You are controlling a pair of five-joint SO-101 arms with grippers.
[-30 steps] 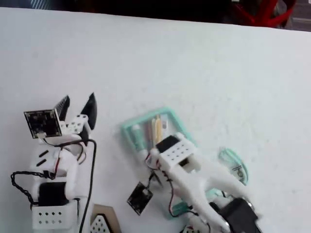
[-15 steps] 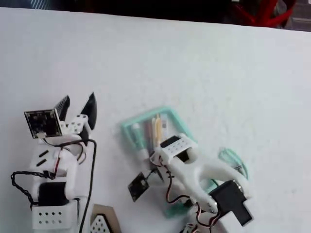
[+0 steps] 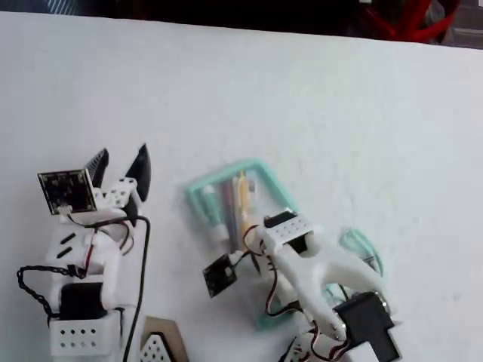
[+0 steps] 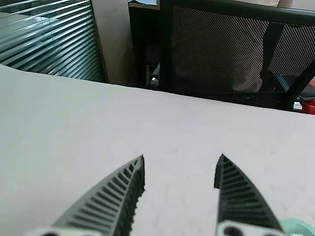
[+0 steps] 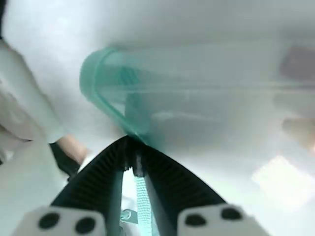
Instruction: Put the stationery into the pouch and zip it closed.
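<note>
Right end effector drawn back, pinching pouch edge, left end effector spread

Plain white desk with a black mesh chair behind it, window blinds next to that, plus some red frame past the far edge.
</note>
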